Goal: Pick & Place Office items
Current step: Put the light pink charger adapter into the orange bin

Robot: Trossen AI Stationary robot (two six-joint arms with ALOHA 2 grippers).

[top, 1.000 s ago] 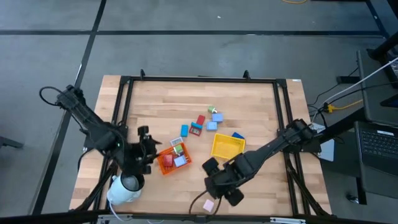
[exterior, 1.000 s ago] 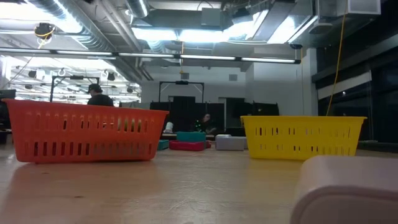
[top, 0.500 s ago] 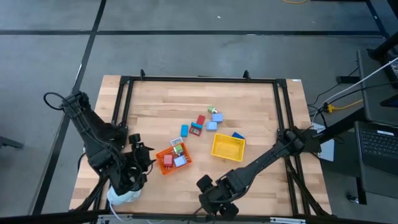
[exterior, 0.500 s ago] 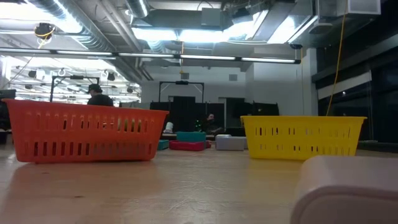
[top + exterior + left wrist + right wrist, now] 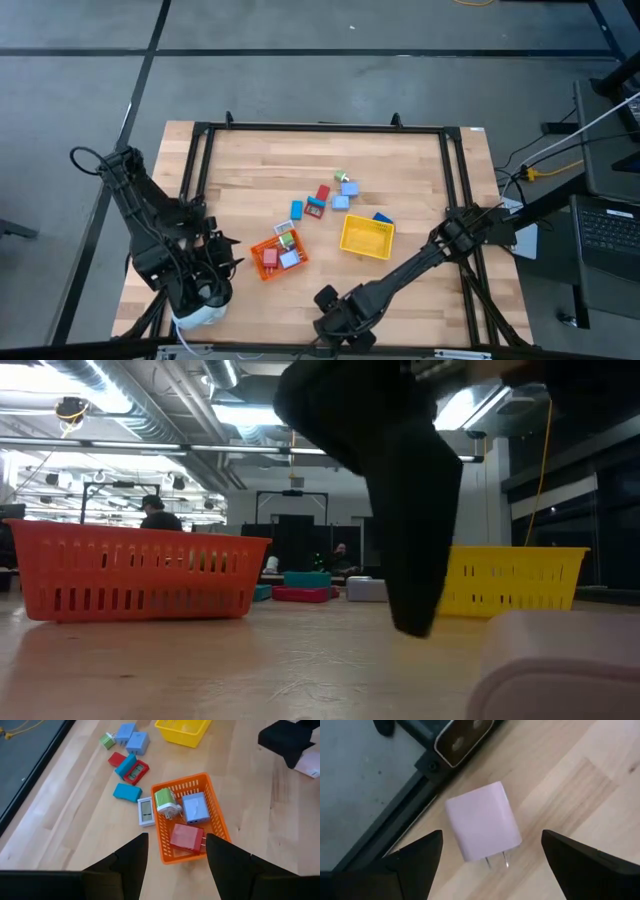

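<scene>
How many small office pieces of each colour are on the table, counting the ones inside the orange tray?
Red pieces: 3
Blue pieces: 3
Light blue pieces: 3
Green pieces: 2
White piece: 1
Pink charger: 1
Total: 13

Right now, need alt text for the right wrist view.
A pink plug adapter lies on the wooden table near its dark edge frame, prongs facing the camera, between the open fingers of the right gripper and untouched by them.
</scene>
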